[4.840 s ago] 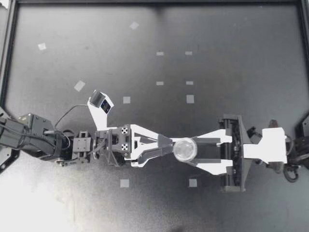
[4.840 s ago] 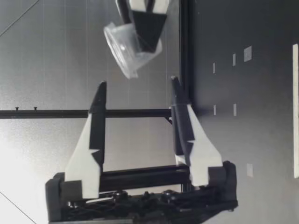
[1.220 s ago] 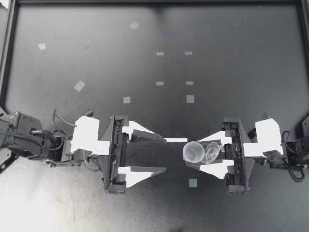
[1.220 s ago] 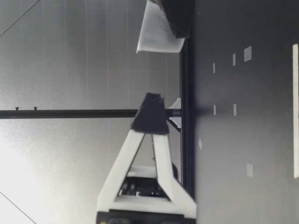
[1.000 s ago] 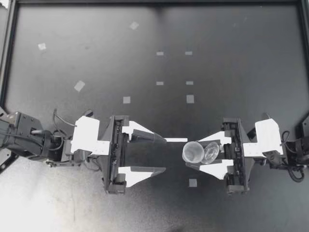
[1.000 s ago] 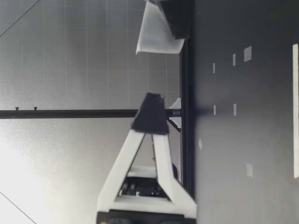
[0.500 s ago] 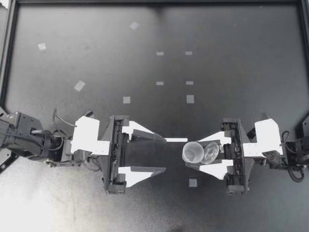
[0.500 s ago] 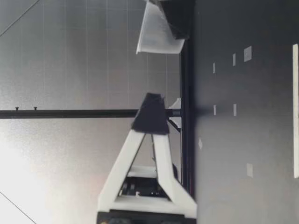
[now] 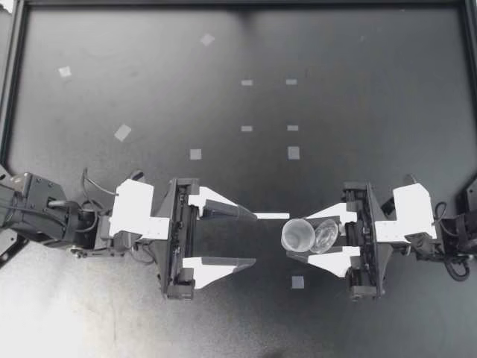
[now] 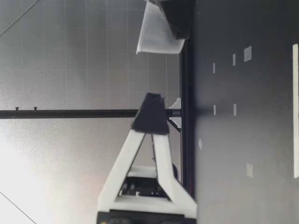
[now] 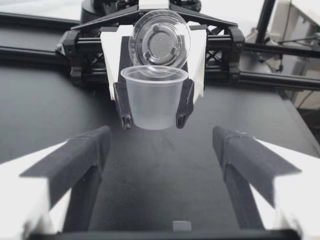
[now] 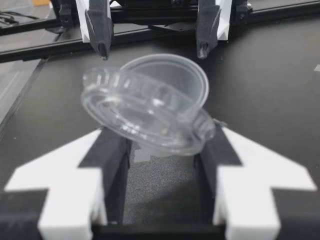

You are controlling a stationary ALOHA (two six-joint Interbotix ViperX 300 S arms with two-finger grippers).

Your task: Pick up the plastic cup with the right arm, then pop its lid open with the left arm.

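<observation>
My right gripper (image 9: 297,239) is shut on a small clear plastic cup (image 9: 298,234), held above the black table with its mouth turned up. The cup's hinged clear lid (image 9: 326,235) hangs open behind it. My left gripper (image 9: 253,237) faces it a short way off, open wide and empty. In the left wrist view the cup (image 11: 154,97) sits between the right gripper's dark fingers (image 11: 123,105), the lid (image 11: 160,44) standing above it, ahead of my left gripper (image 11: 161,145). In the right wrist view the lid (image 12: 145,117) covers most of the cup (image 12: 175,75).
Small pale tape squares dot the black table (image 9: 358,89), one (image 9: 298,282) just beside the right gripper and another (image 9: 294,153) farther back. A dark metal frame (image 9: 13,74) borders the table.
Over the last second nothing has moved. Since the earliest frames my left gripper has drawn back, and the lid now hangs open.
</observation>
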